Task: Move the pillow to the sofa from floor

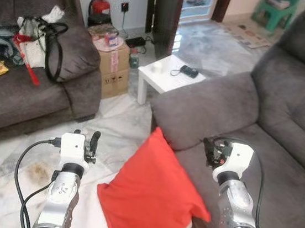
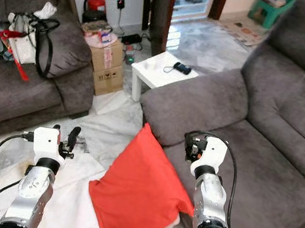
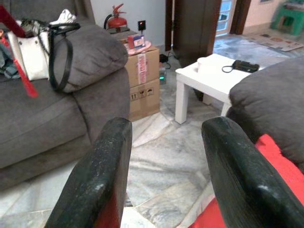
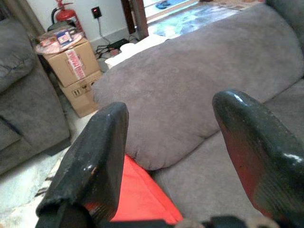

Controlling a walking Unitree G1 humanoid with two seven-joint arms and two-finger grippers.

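Note:
A red pillow [image 1: 151, 194] stands on edge on the marble floor and leans against the front of the grey sofa [image 1: 283, 135], just below its armrest [image 1: 208, 110]. My left gripper [image 1: 92, 141] hangs open over the floor to the pillow's left, apart from it. In the left wrist view the open gripper [image 3: 168, 126] has the pillow's red edge [image 3: 268, 156] beside one finger. My right gripper [image 1: 210, 148] is open above the sofa seat, just right of the pillow's top corner. Between its fingers [image 4: 104, 142] the armrest and a strip of red pillow [image 4: 137, 190] show.
A second grey sofa [image 1: 21, 92] on the left carries a white bag [image 1: 39, 39] and clutter. A cardboard box [image 1: 113, 67], a fire extinguisher [image 1: 101, 5] and a small white table [image 1: 168, 74] with a black device stand ahead. Open marble floor lies between the sofas.

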